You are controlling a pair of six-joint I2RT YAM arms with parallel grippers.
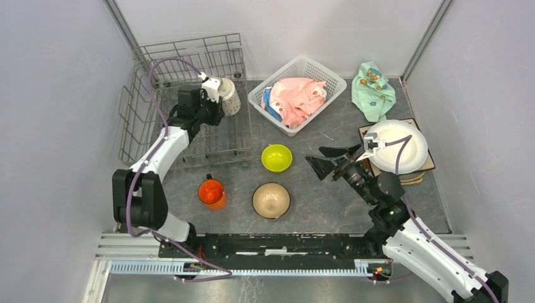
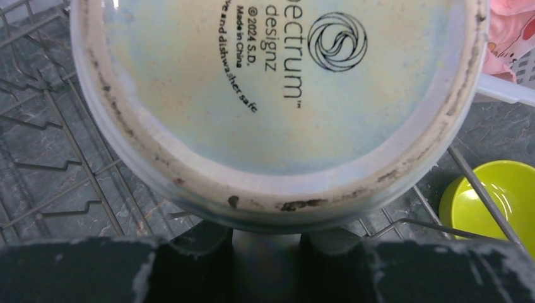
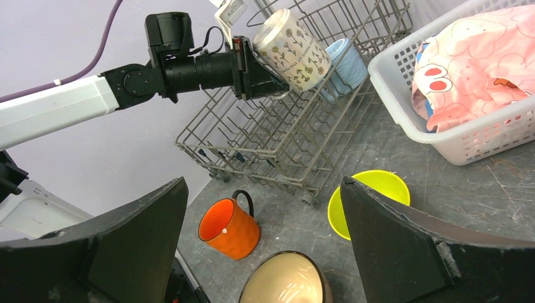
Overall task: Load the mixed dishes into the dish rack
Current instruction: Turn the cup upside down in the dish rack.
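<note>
My left gripper [image 1: 219, 105] is shut on a white patterned mug [image 1: 229, 96] and holds it tilted over the right side of the grey wire dish rack [image 1: 183, 95]. The mug's printed base [image 2: 277, 95] fills the left wrist view, above my fingers [image 2: 195, 246]. In the right wrist view the mug [image 3: 293, 50] hangs over the rack [image 3: 284, 139], next to a light-blue mug [image 3: 346, 63] lying in it. My right gripper [image 1: 328, 161] is open and empty above the table. On the table are an orange mug [image 1: 212, 193], a lime-green bowl [image 1: 277, 158] and a tan bowl [image 1: 271, 200]. A white plate [image 1: 397, 146] lies on a dark square plate [image 1: 429, 165].
A white plastic lattice basket [image 1: 328, 72] with a pink cloth [image 1: 296, 98] stands right of the rack. A mint-green cloth [image 1: 373, 90] lies at the back right. Grey walls close in the table on both sides.
</note>
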